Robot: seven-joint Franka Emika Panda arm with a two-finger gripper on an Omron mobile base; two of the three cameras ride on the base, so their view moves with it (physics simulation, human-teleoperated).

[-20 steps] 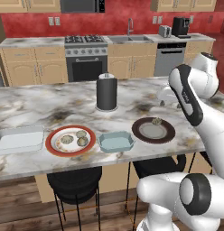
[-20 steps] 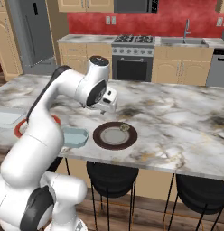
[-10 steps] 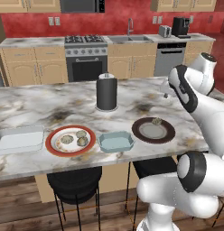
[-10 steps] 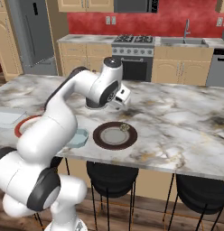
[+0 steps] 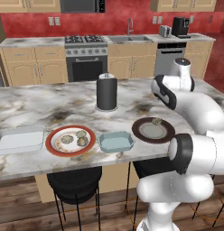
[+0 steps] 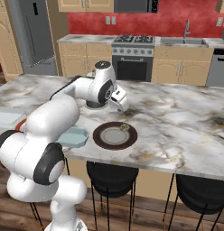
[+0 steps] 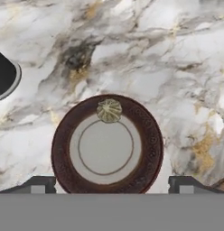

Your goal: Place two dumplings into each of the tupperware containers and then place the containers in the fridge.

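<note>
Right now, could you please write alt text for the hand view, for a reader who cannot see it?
Looking down on a dark brown round plate with a single pleated dumpling on its rim, set on a marble counter. The open pincer hovers above, its two dark fingertips framing the plate's near edge.

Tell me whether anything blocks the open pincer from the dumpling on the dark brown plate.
Nothing visible does. The open pincer hangs above the dark brown round plate, and the small beige pleated dumpling lies uncovered on its rim. The black cylinder stands off to one side.
</note>
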